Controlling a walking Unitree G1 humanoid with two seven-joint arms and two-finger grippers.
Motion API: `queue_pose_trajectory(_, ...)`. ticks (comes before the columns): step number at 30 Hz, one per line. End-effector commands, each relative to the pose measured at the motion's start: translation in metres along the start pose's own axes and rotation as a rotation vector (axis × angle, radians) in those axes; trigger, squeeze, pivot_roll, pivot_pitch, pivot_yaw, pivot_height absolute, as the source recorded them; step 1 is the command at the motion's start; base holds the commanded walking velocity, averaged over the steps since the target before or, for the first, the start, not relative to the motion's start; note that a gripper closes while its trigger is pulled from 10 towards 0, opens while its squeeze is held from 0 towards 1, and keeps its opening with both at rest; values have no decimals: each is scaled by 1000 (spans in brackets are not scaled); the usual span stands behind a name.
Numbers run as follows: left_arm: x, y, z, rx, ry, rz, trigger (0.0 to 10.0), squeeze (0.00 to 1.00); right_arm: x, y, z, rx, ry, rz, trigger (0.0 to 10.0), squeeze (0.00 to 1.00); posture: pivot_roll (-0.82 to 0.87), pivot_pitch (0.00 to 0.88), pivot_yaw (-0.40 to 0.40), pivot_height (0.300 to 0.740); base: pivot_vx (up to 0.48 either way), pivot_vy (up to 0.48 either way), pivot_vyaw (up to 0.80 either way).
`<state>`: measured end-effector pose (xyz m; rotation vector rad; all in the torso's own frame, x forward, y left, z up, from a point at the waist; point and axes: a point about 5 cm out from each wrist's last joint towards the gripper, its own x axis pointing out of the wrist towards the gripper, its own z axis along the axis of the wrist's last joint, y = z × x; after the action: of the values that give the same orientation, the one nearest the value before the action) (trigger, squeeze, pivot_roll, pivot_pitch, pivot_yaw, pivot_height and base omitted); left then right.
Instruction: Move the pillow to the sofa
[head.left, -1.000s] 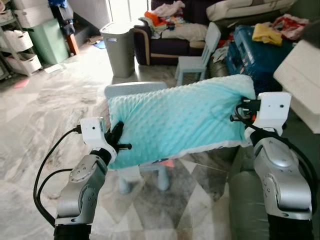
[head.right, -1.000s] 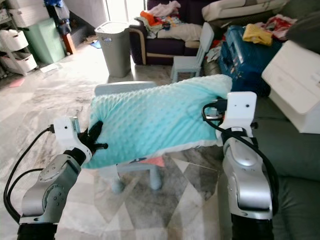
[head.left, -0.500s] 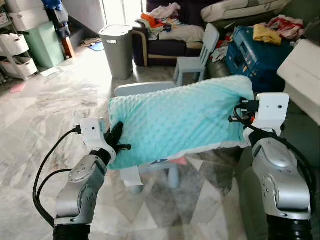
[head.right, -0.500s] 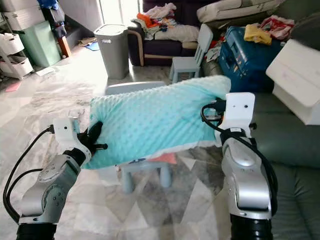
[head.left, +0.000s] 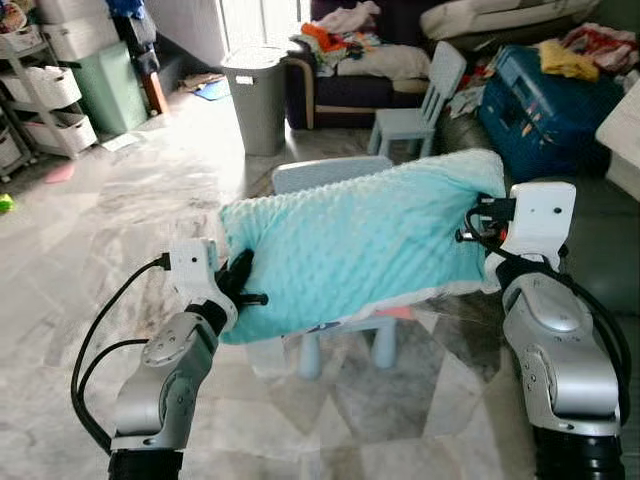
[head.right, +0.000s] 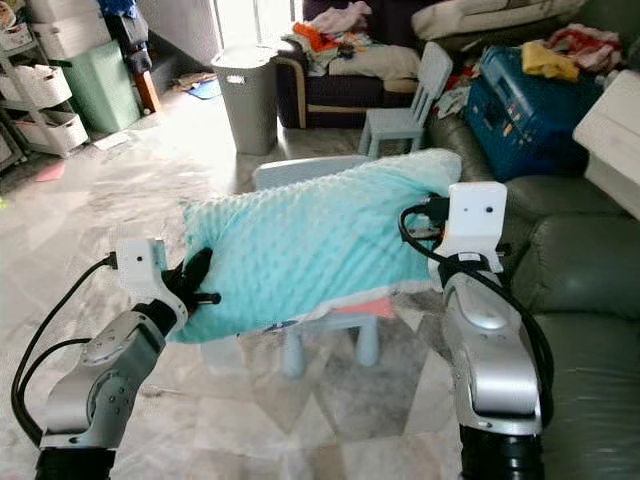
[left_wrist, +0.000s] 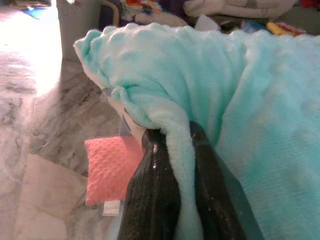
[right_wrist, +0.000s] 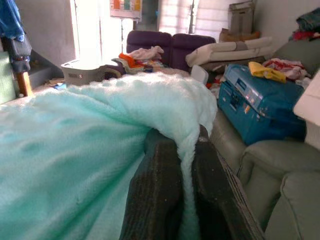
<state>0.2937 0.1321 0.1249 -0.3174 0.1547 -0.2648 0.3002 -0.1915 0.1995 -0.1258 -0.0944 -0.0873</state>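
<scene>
A mint-green dimpled pillow (head.left: 360, 245) hangs in the air between my two arms, above a small light-blue chair (head.left: 340, 345). My left gripper (head.left: 238, 285) is shut on the pillow's left end; the left wrist view has its black fingers (left_wrist: 155, 200) pinching a fold of the fabric. At the pillow's right end my right gripper (head.left: 487, 225) is shut on it, with fabric squeezed between its fingers (right_wrist: 157, 190). The grey-green sofa (head.right: 580, 330) lies to my right, beside the right arm.
A pink cloth (left_wrist: 107, 167) lies on the small chair's seat under the pillow. Farther back stand a grey bin (head.left: 257, 95), a second light-blue chair (head.left: 420, 100), a dark sofa heaped with clothes (head.left: 360, 60) and a blue case (head.left: 545, 110). Marble floor (head.left: 120, 210) spreads to the left.
The whole view has shifted right, so the camera has turned or moved left. Both grippers keep hold of the pillow in the same pose.
</scene>
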Motion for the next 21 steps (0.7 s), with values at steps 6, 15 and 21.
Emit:
queue_pose_trajectory(6,0,0,7,23,-21,-7,10000,0,1,1,6,4,-23,8,10000,0,-95,0,23,740,0,0,0)
queue_pose_trajectory(15,0,-1,6,23,-22,-10,10000,0,0,1,6,6,-25,5,10000,0,-95,0,22,740,0,0,0)
queue_pose_trajectory(21,0,0,6,26,-21,-6,10000,0,1,1,4,15,-10,0,10000,0,-95,0,23,740,0,0,-263)
